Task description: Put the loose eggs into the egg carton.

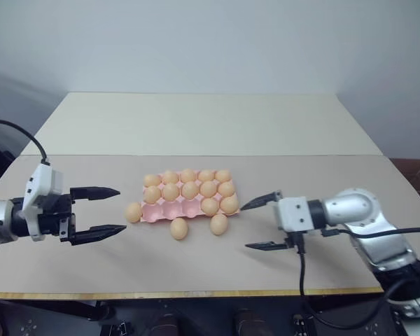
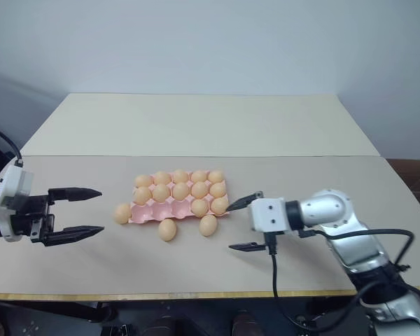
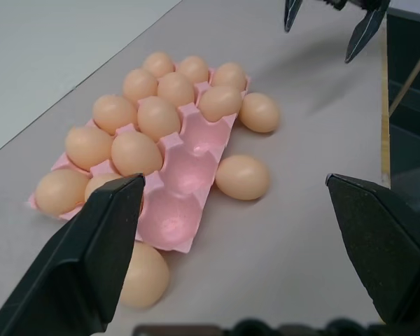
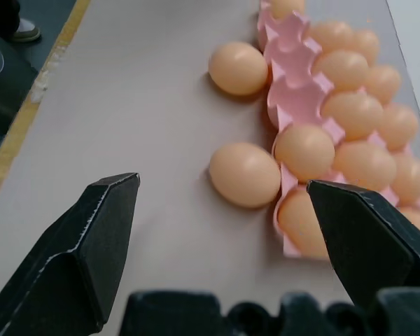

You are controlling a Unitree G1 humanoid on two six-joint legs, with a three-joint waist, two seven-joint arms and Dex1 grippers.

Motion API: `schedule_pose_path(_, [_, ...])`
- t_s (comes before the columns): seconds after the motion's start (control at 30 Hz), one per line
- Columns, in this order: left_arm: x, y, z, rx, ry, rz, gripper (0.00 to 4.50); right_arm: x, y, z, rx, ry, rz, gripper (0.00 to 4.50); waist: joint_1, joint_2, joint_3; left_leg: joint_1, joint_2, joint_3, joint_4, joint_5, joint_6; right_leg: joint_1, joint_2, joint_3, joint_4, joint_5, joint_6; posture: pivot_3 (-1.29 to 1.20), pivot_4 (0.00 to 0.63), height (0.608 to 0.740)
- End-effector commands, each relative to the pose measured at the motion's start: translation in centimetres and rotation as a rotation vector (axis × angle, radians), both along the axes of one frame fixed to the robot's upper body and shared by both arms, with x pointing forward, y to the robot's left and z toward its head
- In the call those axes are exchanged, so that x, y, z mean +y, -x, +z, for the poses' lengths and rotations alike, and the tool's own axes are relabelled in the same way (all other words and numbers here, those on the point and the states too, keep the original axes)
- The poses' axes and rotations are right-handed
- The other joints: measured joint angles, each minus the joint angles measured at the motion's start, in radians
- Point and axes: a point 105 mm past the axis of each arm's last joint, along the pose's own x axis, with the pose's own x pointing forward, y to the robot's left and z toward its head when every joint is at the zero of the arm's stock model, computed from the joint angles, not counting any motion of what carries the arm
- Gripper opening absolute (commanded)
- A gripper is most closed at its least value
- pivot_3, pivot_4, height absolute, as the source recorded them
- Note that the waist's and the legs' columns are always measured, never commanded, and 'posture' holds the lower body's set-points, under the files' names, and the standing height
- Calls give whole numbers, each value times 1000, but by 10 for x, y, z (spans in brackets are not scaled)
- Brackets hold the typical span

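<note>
The pink egg carton (image 1: 171,210) lies mid-table with its back and middle rows full of eggs. Its front row holds two eggs at the right end and has three bare cups (image 3: 187,171). Three loose eggs rest on the table: one (image 1: 133,212) at the carton's left end, two (image 1: 178,228) (image 1: 219,224) along its front edge. My left gripper (image 1: 121,210) hovers open, left of the carton, pointing at it. From the right, my right gripper (image 1: 244,227) also stands open, close to the nearest loose egg (image 4: 245,173), with nothing held.
The carton sits on a tan mat (image 1: 196,266) whose front edge runs along the table's near side. Behind the mat lies a paler tabletop (image 1: 203,122) below a plain wall. A black cable (image 1: 302,280) hangs from the right wrist.
</note>
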Motion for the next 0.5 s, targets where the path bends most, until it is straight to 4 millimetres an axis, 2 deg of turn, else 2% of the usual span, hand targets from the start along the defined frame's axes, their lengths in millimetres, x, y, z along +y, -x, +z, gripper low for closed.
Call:
schedule_pose_path(0.03, [-3,-1,6,-21,1,-22,4500,14,-9,-4,-113,48,53,4466,2,0,0,0,0,0,0,0,0,0,0,0,0,0,0,0,150,740])
schedule_pose_path(0.17, [-5,-1,6,-18,3,-26,4500,35,-23,-10,-153,36,73,4466,2,0,0,0,0,0,0,0,0,0,0,0,0,0,0,0,150,740])
schedule_pose_path(0.3, [-4,0,6,-15,-2,-25,4500,34,-32,-23,-186,76,64,4466,7,0,0,0,0,0,0,0,0,0,0,-1,0,0,0,0,150,740])
schedule_pose_path(0.47, [-5,0,5,-11,-4,-26,4500,36,-32,-32,-176,84,70,4466,2,0,0,1,0,0,0,0,0,0,0,-1,2,0,0,0,150,740])
schedule_pose_path(0.5, [-5,1,5,-10,-5,-27,4500,36,-31,-34,-176,90,73,4304,0,0,0,1,0,0,0,0,0,0,0,0,2,0,0,0,150,740])
